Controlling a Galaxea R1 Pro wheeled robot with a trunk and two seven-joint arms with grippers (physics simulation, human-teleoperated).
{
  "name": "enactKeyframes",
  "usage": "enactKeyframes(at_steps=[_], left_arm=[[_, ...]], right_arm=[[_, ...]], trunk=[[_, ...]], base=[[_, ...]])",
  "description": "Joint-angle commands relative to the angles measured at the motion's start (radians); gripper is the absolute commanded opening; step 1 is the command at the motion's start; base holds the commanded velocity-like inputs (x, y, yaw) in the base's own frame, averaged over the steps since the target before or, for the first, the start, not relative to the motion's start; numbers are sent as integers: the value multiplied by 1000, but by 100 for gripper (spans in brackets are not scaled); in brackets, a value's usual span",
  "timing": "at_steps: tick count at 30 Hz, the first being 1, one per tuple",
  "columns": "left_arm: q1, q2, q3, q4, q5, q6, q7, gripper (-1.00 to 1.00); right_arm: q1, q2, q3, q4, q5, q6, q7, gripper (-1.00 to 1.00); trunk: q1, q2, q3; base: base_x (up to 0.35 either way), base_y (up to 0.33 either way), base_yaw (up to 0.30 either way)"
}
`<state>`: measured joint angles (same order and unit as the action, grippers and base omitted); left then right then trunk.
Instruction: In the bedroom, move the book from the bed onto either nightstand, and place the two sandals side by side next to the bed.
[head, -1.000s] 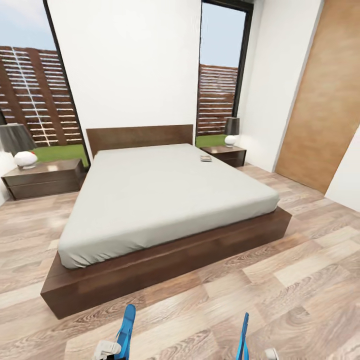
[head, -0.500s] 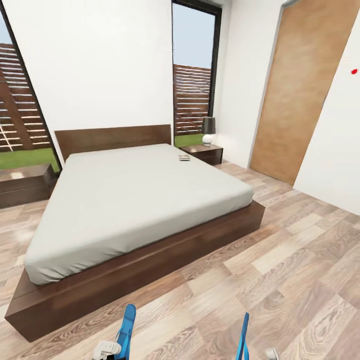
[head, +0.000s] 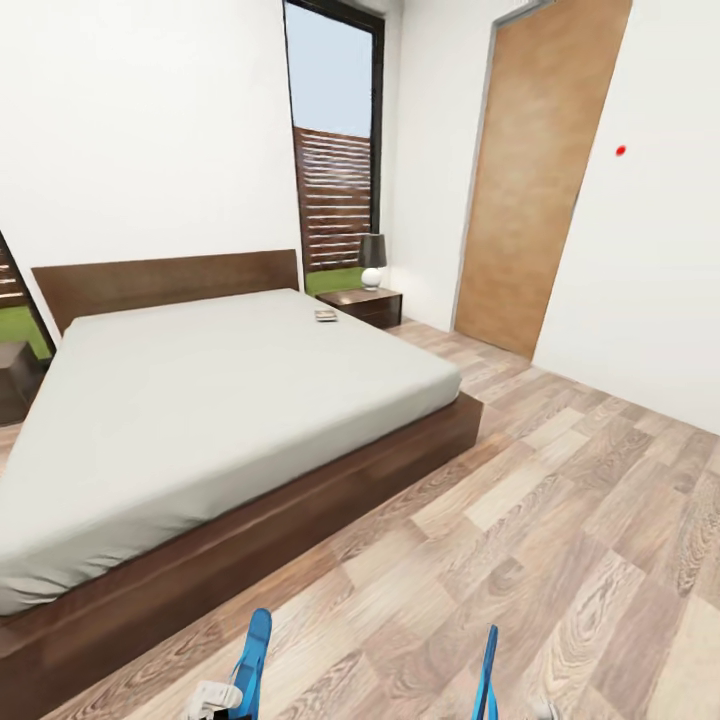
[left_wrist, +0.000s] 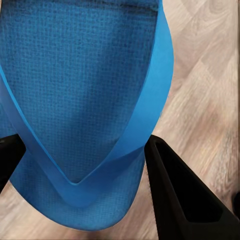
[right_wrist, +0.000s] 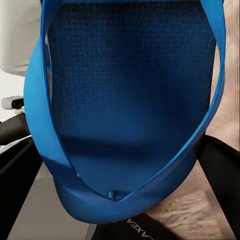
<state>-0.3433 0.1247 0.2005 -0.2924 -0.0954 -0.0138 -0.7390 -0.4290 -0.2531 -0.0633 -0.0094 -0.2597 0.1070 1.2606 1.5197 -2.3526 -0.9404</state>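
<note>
The bed (head: 200, 400) with its pale mattress fills the left of the head view. The book (head: 326, 315) lies on the mattress near its far right corner. A dark nightstand (head: 362, 301) with a lamp stands just beyond that corner. Two blue sandals are held up at the bottom edge of the head view, one (head: 252, 660) on the left and one (head: 487, 668) on the right. In the left wrist view my left gripper (left_wrist: 95, 175) is shut on a sandal (left_wrist: 85, 85). In the right wrist view my right gripper (right_wrist: 117, 165) is shut on the other sandal (right_wrist: 130, 95).
Wood-plank floor (head: 560, 520) stretches right of the bed to a white wall and a wooden door (head: 525, 190). A tall dark-framed window (head: 335, 150) stands behind the nightstand. Part of a second nightstand (head: 10, 368) shows at the left edge.
The head view has swung to the right, so the bed, nightstand and door sit further left in the picture. Both sandals stay in the same place at the bottom edge.
</note>
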Motion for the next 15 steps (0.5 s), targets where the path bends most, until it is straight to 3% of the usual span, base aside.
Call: enactKeyframes(at_steps=[1, 15], left_arm=[[0, 0, 8, -1, -12, -3, -7, -100], [0, 0, 8, -1, -12, -3, -7, -100]], right_arm=[[-1, 0, -6, 0, 2, 11, 3, -100], [-1, 0, -7, 0, 2, 11, 3, -100]], trunk=[[0, 0, -1], [0, 0, -1]], base=[[0, 0, -284], [0, 0, -284]])
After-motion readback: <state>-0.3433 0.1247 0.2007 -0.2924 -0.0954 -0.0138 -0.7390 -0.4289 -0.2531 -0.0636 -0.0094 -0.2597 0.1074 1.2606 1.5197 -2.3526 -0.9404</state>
